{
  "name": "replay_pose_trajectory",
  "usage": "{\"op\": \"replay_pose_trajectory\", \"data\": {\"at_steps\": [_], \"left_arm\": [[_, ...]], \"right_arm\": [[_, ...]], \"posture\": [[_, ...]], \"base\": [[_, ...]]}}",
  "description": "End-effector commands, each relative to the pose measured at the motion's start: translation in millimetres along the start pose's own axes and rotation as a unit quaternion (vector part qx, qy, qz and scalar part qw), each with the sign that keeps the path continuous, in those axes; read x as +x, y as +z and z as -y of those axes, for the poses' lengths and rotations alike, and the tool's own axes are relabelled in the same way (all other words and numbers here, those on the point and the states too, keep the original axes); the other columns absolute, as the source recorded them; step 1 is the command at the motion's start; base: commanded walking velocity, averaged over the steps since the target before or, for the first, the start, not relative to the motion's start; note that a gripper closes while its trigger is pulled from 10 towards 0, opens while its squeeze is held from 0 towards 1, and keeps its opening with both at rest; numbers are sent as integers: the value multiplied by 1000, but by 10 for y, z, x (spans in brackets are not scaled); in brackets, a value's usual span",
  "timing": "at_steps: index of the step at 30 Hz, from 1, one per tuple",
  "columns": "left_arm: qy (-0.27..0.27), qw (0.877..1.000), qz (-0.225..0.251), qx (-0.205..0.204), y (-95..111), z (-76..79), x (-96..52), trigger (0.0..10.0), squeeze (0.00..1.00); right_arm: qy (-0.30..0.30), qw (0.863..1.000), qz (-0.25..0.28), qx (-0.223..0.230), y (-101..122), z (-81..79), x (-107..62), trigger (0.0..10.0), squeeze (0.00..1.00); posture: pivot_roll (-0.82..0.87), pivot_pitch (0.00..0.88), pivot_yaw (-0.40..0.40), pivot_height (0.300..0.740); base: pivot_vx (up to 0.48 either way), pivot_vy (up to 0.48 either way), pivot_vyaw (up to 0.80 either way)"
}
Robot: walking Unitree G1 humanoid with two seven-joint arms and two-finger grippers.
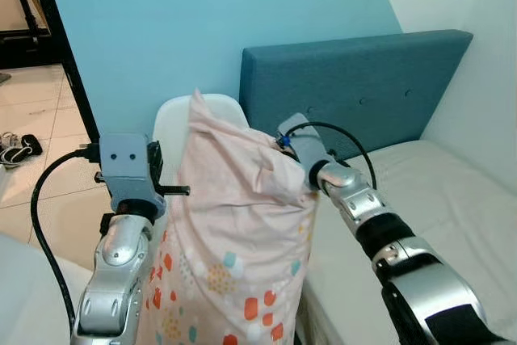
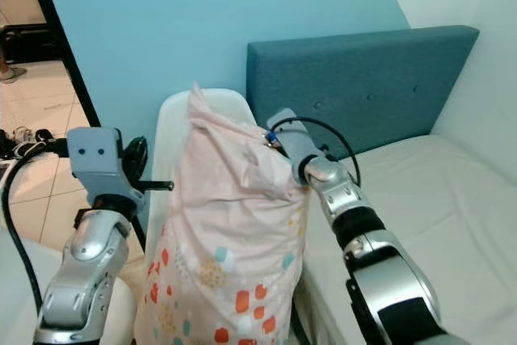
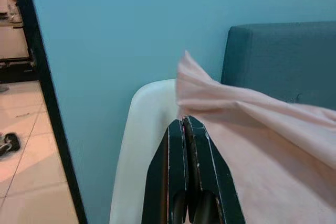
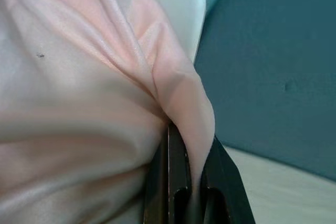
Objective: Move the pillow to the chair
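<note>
A pale pink pillow (image 1: pixel 234 232) with small coloured patches stands upright between my two arms, its top leaning against the back of a white chair (image 1: pixel 171 123). My left gripper (image 1: pixel 182 191) is at the pillow's left edge, fingers (image 3: pixel 176 150) pressed together with the fabric starting right at their tips. My right gripper (image 4: pixel 186 135) is shut on a fold of the pillow's upper right side, and pink cloth comes out between its fingers. The chair's seat is hidden behind the pillow.
A bed with a white mattress (image 1: pixel 452 199) and a teal headboard (image 1: pixel 363 86) is at the right, close beside the chair. A blue wall rises behind. At the left a dark door frame (image 1: pixel 69 54) opens onto a tiled floor with shoes (image 1: pixel 18 149).
</note>
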State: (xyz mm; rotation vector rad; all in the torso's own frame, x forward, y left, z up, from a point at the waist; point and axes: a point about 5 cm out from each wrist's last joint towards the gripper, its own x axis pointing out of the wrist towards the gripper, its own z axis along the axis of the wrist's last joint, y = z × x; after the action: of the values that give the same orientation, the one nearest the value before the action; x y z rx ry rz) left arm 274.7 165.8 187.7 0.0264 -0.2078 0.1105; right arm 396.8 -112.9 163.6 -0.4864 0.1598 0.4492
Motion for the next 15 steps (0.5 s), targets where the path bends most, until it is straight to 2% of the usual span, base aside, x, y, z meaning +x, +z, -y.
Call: {"op": "replay_pose_trajectory", "data": {"at_steps": [1, 3, 4, 5, 6, 7, 9, 11, 15], "left_arm": [[2, 1000, -9, 2, -10, 12, -34, 10000, 0], [3, 1000, -10, -1, -4, 14, -46, 10000, 0], [5, 1000, -11, -2, 4, 16, -51, 10000, 0], [5, 1000, -11, -2, 4, 16, -51, 10000, 0], [5, 1000, -11, -4, 12, 19, -49, 10000, 0], [5, 1000, -11, -4, 12, 19, -49, 10000, 0], [2, 1000, -12, -6, 19, 37, -44, 10000, 0], [-3, 1000, -14, -6, 17, 63, -45, 10000, 0], [-4, 1000, -13, -7, 21, 72, -42, 10000, 0]], "right_arm": [[-18, 998, 45, -27, 254, 64, 32, 10000, 0], [-13, 998, 59, -19, 340, 41, 56, 10000, 0], [-7, 997, 80, 1, 454, 23, 79, 10000, 0], [-7, 997, 80, 1, 454, 23, 79, 10000, 0], [-2, 994, 107, 30, 597, 22, 93, 10000, 0], [-2, 994, 107, 30, 597, 22, 93, 10000, 0], [-6, 988, 146, 59, 805, 53, 100, 10000, 0], [-15, 985, 160, 62, 902, 87, 100, 10000, 0], [-22, 984, 166, 62, 949, 111, 97, 10000, 0]], "posture": [[40, 0, -71, 735], [46, 0, -74, 735], [50, 0, -74, 735], [50, 0, -74, 735], [50, 0, -72, 730], [50, 0, -72, 730], [48, 0, -70, 720], [53, 0, -77, 710], [55, 0, -79, 705]], "base": [[0, 0, 0], [0, 0, 0], [0, 0, 0], [0, 0, 0], [0, 0, 0], [0, 0, 0], [0, 0, 0], [0, 0, 0], [0, 0, 0]]}}
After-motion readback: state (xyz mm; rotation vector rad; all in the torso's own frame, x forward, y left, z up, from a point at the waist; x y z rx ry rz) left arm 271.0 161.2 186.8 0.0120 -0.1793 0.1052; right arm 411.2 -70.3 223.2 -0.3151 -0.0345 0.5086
